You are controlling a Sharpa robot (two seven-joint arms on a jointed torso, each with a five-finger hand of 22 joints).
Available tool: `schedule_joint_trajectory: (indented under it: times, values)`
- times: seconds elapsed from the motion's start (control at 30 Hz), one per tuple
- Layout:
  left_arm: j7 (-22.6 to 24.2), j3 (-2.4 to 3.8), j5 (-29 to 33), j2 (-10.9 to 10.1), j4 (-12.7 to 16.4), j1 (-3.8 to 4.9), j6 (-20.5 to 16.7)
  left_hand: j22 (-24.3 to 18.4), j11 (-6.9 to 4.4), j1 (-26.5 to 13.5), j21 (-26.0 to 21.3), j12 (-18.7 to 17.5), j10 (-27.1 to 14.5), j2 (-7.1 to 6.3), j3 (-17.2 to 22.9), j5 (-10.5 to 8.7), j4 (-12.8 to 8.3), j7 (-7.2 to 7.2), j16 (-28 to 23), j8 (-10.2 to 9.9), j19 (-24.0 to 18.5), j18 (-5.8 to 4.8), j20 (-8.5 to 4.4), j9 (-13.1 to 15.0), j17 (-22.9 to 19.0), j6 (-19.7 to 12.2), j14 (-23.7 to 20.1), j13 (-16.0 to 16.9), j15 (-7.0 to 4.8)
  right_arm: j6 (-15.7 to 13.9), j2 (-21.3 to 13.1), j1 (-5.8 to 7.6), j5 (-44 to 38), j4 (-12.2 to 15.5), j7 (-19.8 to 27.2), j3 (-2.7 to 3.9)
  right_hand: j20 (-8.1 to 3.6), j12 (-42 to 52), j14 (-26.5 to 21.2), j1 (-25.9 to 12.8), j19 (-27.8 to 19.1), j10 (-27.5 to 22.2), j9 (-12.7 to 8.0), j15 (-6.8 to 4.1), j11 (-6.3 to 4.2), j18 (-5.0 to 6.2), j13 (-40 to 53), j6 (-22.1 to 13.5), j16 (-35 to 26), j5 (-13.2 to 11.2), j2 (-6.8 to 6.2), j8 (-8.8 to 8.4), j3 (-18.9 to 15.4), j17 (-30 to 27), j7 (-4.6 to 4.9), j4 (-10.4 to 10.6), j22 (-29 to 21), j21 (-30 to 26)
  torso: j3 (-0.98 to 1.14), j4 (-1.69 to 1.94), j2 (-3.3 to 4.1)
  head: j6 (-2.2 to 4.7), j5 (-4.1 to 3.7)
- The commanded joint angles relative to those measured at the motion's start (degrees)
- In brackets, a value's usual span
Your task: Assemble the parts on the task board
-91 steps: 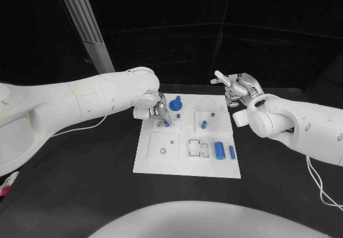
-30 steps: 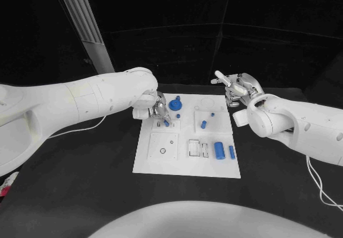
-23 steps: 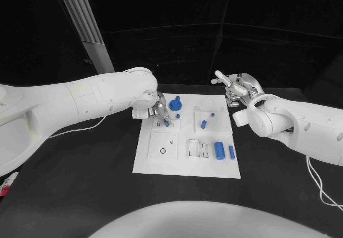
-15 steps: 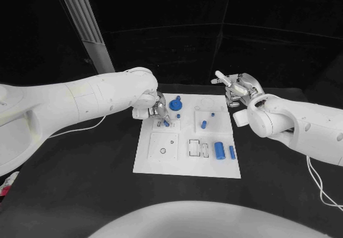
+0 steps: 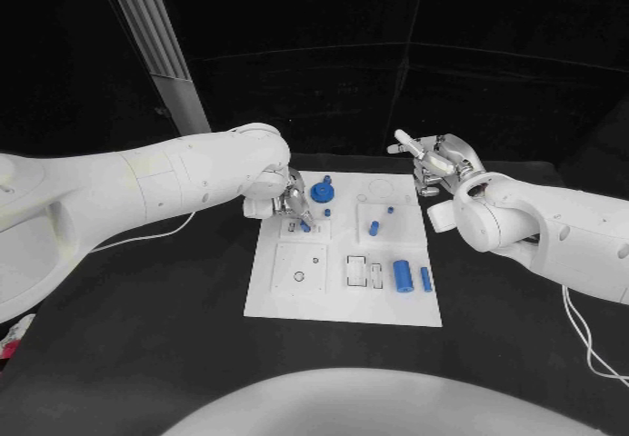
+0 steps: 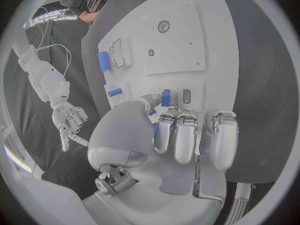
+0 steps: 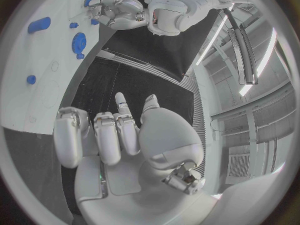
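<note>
White board (image 5: 344, 304) flat mid-worktop (image 5: 157, 363), long side running from near edge to far edge. Left hand (image 5: 290, 200) low over board's far-left part, pinching a small blue peg (image 5: 305, 225) between thumb and a finger, peg tip at or just above the board by a small slot; contact with the board cannot be told. Same grasp in left wrist view: peg (image 6: 165, 97) at fingertips (image 6: 164, 130), just beside a dark rectangular slot (image 6: 186, 96). Other fingers curled down above the board.

Right hand (image 5: 433, 162) raised off the board's far-right corner, above the dark worktop, grasping nothing; fingers loosely bent and apart, one pointing up and away. In right wrist view, hand (image 7: 119, 135) empty, fingers side by side over the board edge (image 7: 37, 85).

Blue gear (image 5: 324, 193) on board's far part, just beside left hand, with a small blue knob next to it at its far side. Short blue pin (image 5: 374, 227) lying in the far-right recess, a tiny blue dot (image 5: 389, 210) near it. Two blue cylinders (image 5: 403, 273) side by side toward the board's right edge, the thicker one on the left, the thinner (image 5: 424, 278) on the right, beside grey rectangular pockets (image 5: 356, 270). Square plate with two small holes (image 5: 300, 269) on the board's left part, nearer the near edge.

Thin white cable (image 5: 144, 236) across the worktop at its left side, under the left arm; another cable (image 5: 584, 336) at the right edge.
</note>
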Motion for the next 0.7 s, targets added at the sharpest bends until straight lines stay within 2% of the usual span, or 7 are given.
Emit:
schedule_joint_trajectory:
  times: [0.03,0.7]
  values:
    - [-0.44,0.01,-0.14,-0.04,-0.03,0.07,0.85,15.08,0.14,0.53,0.22,0.06,5.86,0.04,0.04,0.20,-0.42,-0.39,0.17,0.18,6.03,-0.37,0.05,0.11,15.09,0.10,5.86,15.06,0.07,-0.22,0.05,0.10,-0.05,0.04,0.34,0.03,0.01,-0.02,5.96,0.29,1.05,5.97,0.05,-0.04,-0.06,0.63,15.07,-0.07,0.14,0.04,0.07,0.37,-0.33,15.10,-0.17,-0.05,11.81,-0.34,-0.01,0.01,-0.02,-0.01,-0.04]
    - [-0.18,0.01,-0.14,0.20,-0.13,0.06,1.05,15.08,0.27,-0.13,0.22,0.06,5.86,-0.29,-0.35,-0.11,-0.19,-0.25,0.17,0.11,6.03,-0.37,0.08,0.29,15.09,0.11,5.86,15.06,0.15,-0.23,0.04,0.09,-0.05,0.06,0.21,0.03,0.01,-0.02,5.96,0.29,1.05,5.97,0.05,-0.04,-0.06,0.63,15.07,-0.07,0.14,0.04,0.07,0.37,-0.33,15.10,-0.17,-0.05,11.81,-0.34,-0.01,-0.01,0.01,-0.01,-0.10]
